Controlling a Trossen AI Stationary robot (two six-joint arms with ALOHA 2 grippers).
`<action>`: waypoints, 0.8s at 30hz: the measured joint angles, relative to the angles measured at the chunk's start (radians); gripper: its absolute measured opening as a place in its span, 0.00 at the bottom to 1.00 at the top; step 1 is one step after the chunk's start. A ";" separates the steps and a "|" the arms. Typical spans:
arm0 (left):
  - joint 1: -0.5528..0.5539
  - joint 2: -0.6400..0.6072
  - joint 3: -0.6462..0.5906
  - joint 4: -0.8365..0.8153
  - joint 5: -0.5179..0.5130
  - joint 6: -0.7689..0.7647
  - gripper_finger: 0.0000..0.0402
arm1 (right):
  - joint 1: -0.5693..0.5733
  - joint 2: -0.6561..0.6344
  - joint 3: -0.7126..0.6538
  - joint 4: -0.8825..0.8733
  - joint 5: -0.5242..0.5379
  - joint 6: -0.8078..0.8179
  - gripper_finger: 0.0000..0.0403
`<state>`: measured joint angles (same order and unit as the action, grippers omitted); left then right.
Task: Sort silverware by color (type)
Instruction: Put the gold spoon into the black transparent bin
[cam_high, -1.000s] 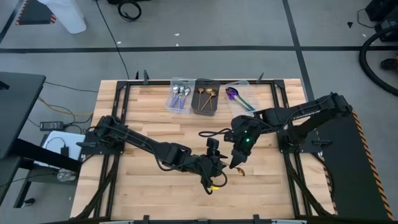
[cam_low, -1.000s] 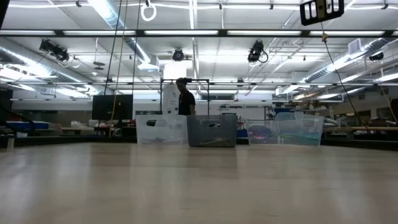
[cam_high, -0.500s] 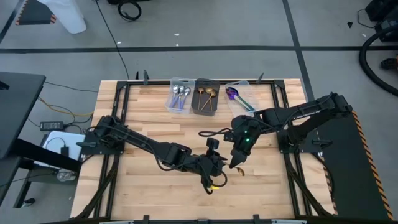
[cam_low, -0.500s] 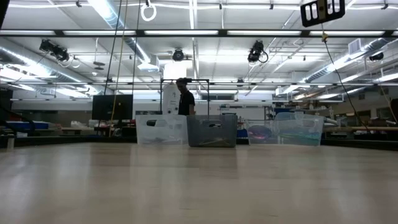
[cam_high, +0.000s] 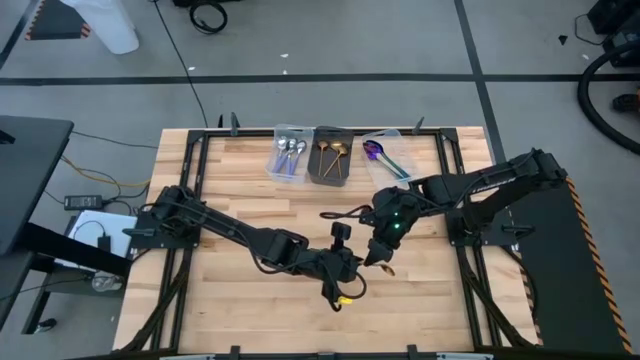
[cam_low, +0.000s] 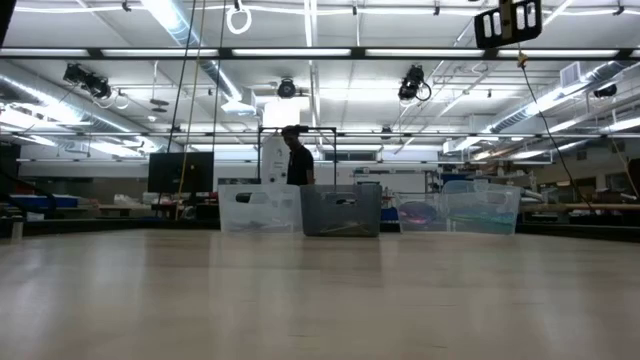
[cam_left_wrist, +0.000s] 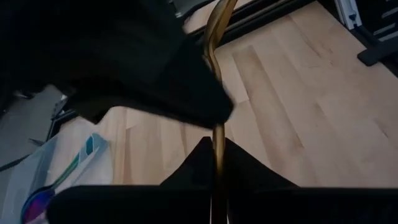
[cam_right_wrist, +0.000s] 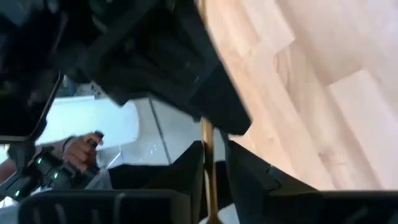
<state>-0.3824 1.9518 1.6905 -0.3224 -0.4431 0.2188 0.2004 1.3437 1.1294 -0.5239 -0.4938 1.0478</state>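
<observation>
no writing, label, brand or number can be read anywhere here, not on the pale wooden table (cam_high: 250, 200), not on the dark arms, not on the small clear and dark bins at the table's far edge.
</observation>
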 joint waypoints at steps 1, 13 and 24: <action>0.000 0.000 0.000 -0.003 0.001 -0.008 0.05 | -0.006 -0.001 0.000 0.001 0.009 -0.002 0.20; 0.023 0.000 0.000 -0.012 0.004 -0.242 0.05 | -0.137 -0.120 0.000 -0.043 0.118 -0.112 0.27; 0.139 -0.001 -0.113 0.130 0.081 -0.411 0.05 | -0.221 -0.311 0.000 -0.196 0.419 -0.258 0.27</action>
<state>-0.2432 1.9507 1.5776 -0.1926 -0.3625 -0.1924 -0.0207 1.0322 1.1294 -0.7198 -0.0745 0.7895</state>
